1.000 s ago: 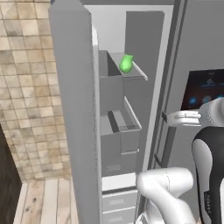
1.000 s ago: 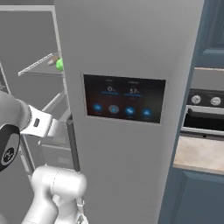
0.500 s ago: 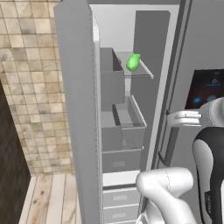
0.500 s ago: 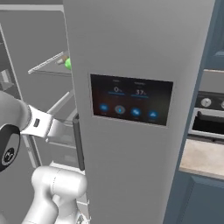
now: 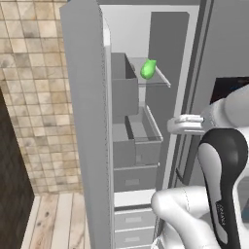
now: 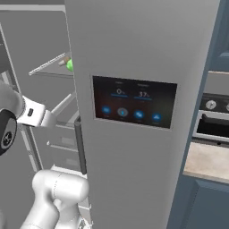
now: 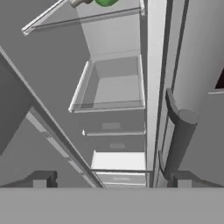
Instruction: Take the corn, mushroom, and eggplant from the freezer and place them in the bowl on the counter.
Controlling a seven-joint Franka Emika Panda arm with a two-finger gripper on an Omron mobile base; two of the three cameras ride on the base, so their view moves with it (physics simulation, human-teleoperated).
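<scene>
Since the whole picture has shifted from a second ago, with the freezer [image 5: 146, 121] now further right in both base views, it is the camera that has moved, not the things inside. The corn [image 5: 148, 69] lies where it did, at the front edge of the upper glass shelf [image 5: 158, 78], a bright green tapered shape. In the hand view it shows as a green curve at the top [image 7: 105, 2], with a small pale tan lump just beside it [image 7: 78, 2], likely the mushroom. Below the shelf sits an open grey bin [image 5: 138, 138], then shut drawers [image 5: 136, 177].

The freezer door [image 5: 85, 131] stands swung wide at the left. Past it are a tan tiled wall [image 5: 29, 87] and a pale plank floor [image 5: 53, 221]. In the right base view a beige marbled surface [image 6: 208, 161] shows at the right edge over dark blue cabinets [image 6: 201, 205], with an oven's knobs [image 6: 214, 105] above it.

The dark panel [image 6: 134, 107] on the neighbouring door carries glowing figures, one reading roughly 37; the rest is too small to read.

The fingers [image 7: 109, 180] stand wide apart, holding nothing, pointed into the freezer beside the dark handle [image 7: 179, 140].
</scene>
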